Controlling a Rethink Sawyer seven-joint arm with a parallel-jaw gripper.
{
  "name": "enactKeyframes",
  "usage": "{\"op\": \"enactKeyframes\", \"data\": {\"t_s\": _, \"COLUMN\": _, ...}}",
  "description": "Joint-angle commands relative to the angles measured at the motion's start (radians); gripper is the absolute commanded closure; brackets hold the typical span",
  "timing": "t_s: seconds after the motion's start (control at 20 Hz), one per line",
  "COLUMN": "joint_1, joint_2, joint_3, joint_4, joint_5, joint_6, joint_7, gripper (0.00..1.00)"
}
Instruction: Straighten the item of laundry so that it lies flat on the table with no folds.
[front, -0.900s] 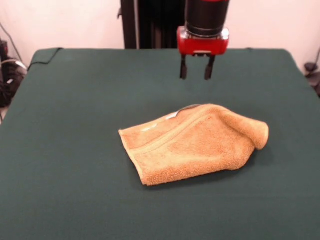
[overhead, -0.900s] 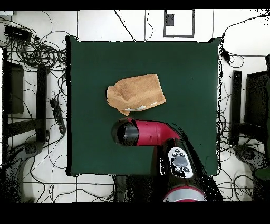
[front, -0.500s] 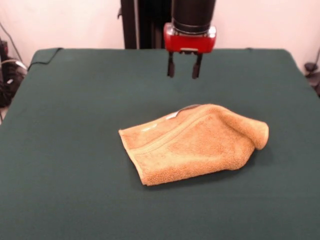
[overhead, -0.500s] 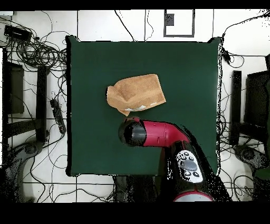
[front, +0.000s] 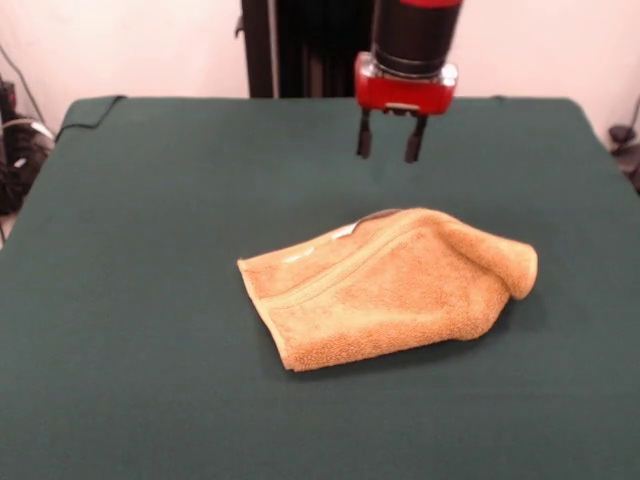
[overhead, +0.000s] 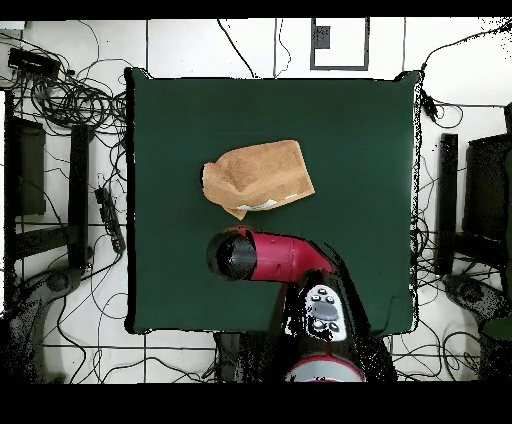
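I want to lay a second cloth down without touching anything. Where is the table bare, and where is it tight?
The table is bare all around the towel: wide green cloth lies between it and every edge. The only tight patch is the strip behind the towel, where the open gripper hangs above the cloth.

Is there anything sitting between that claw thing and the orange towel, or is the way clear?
Nothing visible stands between them. The gripper hangs open in the air above the table, behind the folded towel, with only bare green cloth between the two. Nothing else lies on the table.
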Motion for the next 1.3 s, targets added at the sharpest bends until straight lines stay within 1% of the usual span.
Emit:
{"op": "enactKeyframes", "data": {"t_s": 0.05, "joint_1": 0.111, "joint_2": 0.112, "joint_3": -0.038, "joint_4": 0.034, "joint_5": 0.207, "joint_6": -0.081, "joint_7": 0.470, "gripper": 0.00}}
{"op": "enactKeyframes", "data": {"t_s": 0.2, "joint_1": 0.162, "joint_2": 0.125, "joint_3": -0.071, "joint_4": 0.035, "joint_5": 0.320, "joint_6": -0.050, "joint_7": 0.553, "gripper": 0.00}}
{"op": "enactKeyframes", "data": {"t_s": 0.35, "joint_1": 0.234, "joint_2": 0.148, "joint_3": -0.132, "joint_4": 0.016, "joint_5": 0.421, "joint_6": -0.015, "joint_7": 0.658, "gripper": 0.00}}
{"op": "enactKeyframes", "data": {"t_s": 0.4, "joint_1": 0.241, "joint_2": 0.149, "joint_3": -0.135, "joint_4": 0.015, "joint_5": 0.441, "joint_6": 0.007, "joint_7": 0.672, "gripper": 0.00}}
{"op": "enactKeyframes", "data": {"t_s": 0.5, "joint_1": 0.291, "joint_2": 0.161, "joint_3": -0.179, "joint_4": 0.007, "joint_5": 0.488, "joint_6": 0.043, "joint_7": 0.743, "gripper": 0.00}}
{"op": "enactKeyframes", "data": {"t_s": 0.6, "joint_1": 0.314, "joint_2": 0.161, "joint_3": -0.191, "joint_4": 0.008, "joint_5": 0.521, "joint_6": 0.056, "joint_7": 0.785, "gripper": 0.00}}
{"op": "enactKeyframes", "data": {"t_s": 0.65, "joint_1": 0.319, "joint_2": 0.160, "joint_3": -0.189, "joint_4": 0.010, "joint_5": 0.535, "joint_6": 0.071, "joint_7": 0.807, "gripper": 0.00}}
{"op": "enactKeyframes", "data": {"t_s": 0.7, "joint_1": 0.306, "joint_2": 0.152, "joint_3": -0.164, "joint_4": 0.020, "joint_5": 0.547, "joint_6": 0.071, "joint_7": 0.812, "gripper": 0.00}}
{"op": "enactKeyframes", "data": {"t_s": 0.8, "joint_1": 0.303, "joint_2": 0.156, "joint_3": -0.157, "joint_4": 0.010, "joint_5": 0.552, "joint_6": 0.067, "joint_7": 0.822, "gripper": 0.00}}
{"op": "enactKeyframes", "data": {"t_s": 0.95, "joint_1": 0.310, "joint_2": 0.180, "joint_3": -0.175, "joint_4": -0.025, "joint_5": 0.529, "joint_6": 0.016, "joint_7": 0.822, "gripper": 0.00}}
{"op": "enactKeyframes", "data": {"t_s": 1.1, "joint_1": 0.301, "joint_2": 0.188, "joint_3": -0.163, "joint_4": -0.043, "joint_5": 0.505, "joint_6": -0.023, "joint_7": 0.812, "gripper": 0.00}}
{"op": "enactKeyframes", "data": {"t_s": 1.25, "joint_1": 0.283, "joint_2": 0.199, "joint_3": -0.143, "joint_4": -0.067, "joint_5": 0.464, "joint_6": 0.002, "joint_7": 0.755, "gripper": 0.00}}
{"op": "enactKeyframes", "data": {"t_s": 1.3, "joint_1": 0.265, "joint_2": 0.207, "joint_3": -0.121, "joint_4": -0.073, "joint_5": 0.455, "joint_6": -0.001, "joint_7": 0.730, "gripper": 0.00}}
